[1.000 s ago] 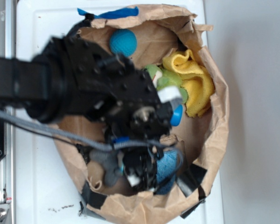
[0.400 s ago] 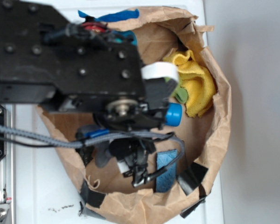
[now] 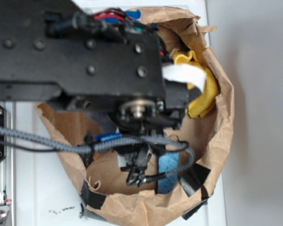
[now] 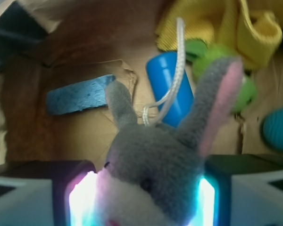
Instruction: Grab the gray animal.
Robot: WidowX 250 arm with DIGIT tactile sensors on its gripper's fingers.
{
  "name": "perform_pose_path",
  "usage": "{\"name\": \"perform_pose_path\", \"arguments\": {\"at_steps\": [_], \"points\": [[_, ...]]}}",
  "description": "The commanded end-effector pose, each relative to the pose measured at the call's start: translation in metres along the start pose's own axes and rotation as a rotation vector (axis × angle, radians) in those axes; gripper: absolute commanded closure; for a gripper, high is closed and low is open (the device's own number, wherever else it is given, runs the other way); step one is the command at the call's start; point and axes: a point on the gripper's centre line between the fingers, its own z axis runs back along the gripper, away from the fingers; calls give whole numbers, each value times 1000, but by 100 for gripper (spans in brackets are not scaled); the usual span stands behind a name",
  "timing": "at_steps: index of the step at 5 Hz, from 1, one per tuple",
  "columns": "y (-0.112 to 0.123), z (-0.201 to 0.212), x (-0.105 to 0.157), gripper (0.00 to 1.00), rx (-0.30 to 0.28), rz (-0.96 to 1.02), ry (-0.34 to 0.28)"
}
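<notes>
The gray animal (image 4: 155, 160), a plush bunny with pink-lined ears and a whitish face, fills the lower middle of the wrist view. My gripper (image 4: 141, 190) is shut on it, one lit pad pressed against each side of its head. A white cord loop (image 4: 177, 70) sticks up from its head. The bunny hangs above the brown bag floor. In the exterior view the black arm covers the upper left. The gripper (image 3: 136, 169) shows below it over the bag, and I cannot make out the bunny there.
A crumpled brown paper bag (image 3: 217, 136) walls in the space. Inside lie a yellow cloth (image 4: 226, 28), a green plush frog (image 4: 221, 61), a blue cylinder (image 4: 167, 84), a teal ball (image 4: 278, 129) and a blue strip (image 4: 78, 96).
The arm has risen toward the exterior camera and now covers the frog, ball and blue cylinder. The gripper has stayed over the bag's lower part.
</notes>
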Motion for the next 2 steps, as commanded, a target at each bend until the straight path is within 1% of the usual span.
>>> {"name": "perform_pose_path", "arguments": {"at_steps": [1, 2], "points": [[9, 18, -1, 100, -20, -40, -90], [5, 13, -1, 100, -46, -28, -94]]}}
